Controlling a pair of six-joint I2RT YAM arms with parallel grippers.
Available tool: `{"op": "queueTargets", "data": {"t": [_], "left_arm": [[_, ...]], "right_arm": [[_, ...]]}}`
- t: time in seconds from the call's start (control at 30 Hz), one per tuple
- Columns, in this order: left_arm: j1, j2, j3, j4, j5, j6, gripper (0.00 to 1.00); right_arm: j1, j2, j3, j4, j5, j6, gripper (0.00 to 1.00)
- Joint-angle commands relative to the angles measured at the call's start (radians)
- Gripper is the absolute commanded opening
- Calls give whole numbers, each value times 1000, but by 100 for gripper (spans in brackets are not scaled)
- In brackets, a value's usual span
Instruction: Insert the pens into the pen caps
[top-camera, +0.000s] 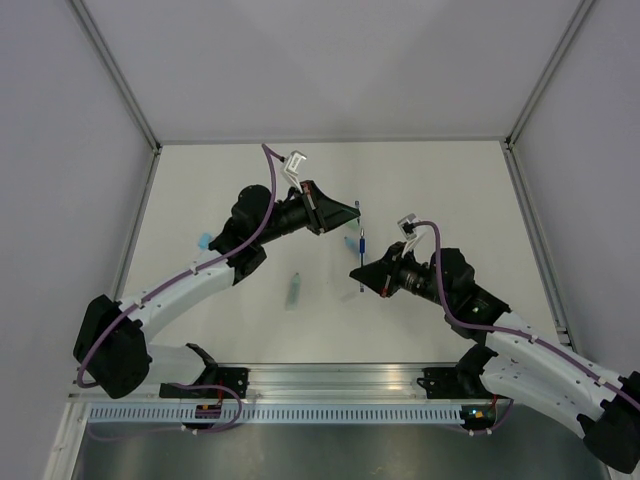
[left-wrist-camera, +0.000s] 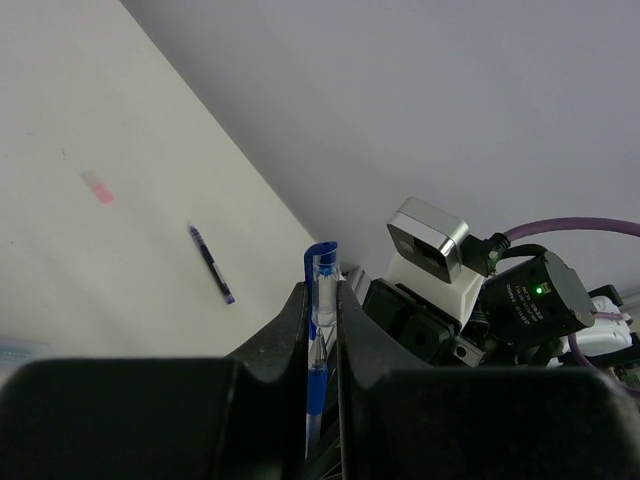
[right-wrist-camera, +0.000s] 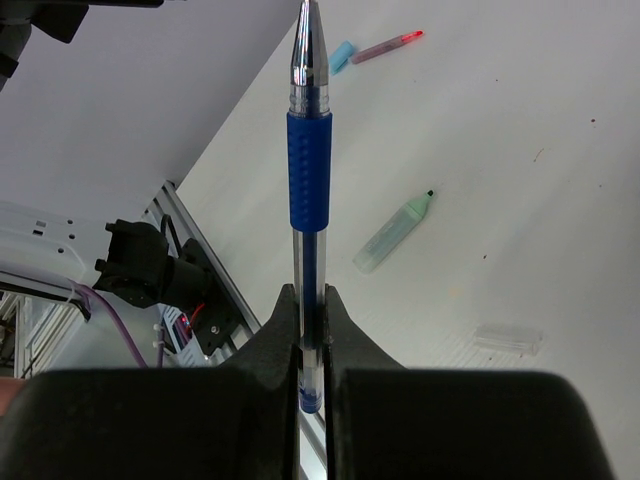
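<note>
**Blue pen and cap held end to end above the desk**

The right jaws are pressed together on the lower barrel of the blue pen (right-wrist-camera: 305, 200), which runs straight out from between them, blue grip and metal tip leading. The left jaws are pinching a clear cap with a blue clip (left-wrist-camera: 322, 270), held just past their ends. In the left wrist view the pen lies in line with that cap and below it, in the slot between the jaws, its tip at the cap's open mouth. I cannot tell how far the tip sits inside the cap. From above, the pen (top-camera: 361, 250) spans the gap between the two jaws, off the desk (top-camera: 450, 200).

On the desk, apart from both jaws, lie:
- a mint green tube (right-wrist-camera: 393, 232) with a dark tip
- a red-pink pen (right-wrist-camera: 385, 47) with a light blue cap (right-wrist-camera: 342, 56) just beside its end
- a dark purple pen (left-wrist-camera: 211, 264)
- a pinkish cap (left-wrist-camera: 97, 187), blurred
- a faint clear tube (right-wrist-camera: 508, 340), hard to make out

The top edge of the right wrist view cuts off the pen's tip, so the cap does not show there. The left jaws cover part of the pen's barrel in their own view.
</note>
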Motion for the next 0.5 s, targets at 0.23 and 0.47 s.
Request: {"op": "queueTargets", "data": {"t": [0.23,0.47], "left_arm": [[-1,-39,-2,-11,-29,51,2],[-1,-40,-4,-20,-29,59,2]], "right_arm": [[21,11,29,58,-5,13,0],[41,27,43,63,3,10,0]]}}
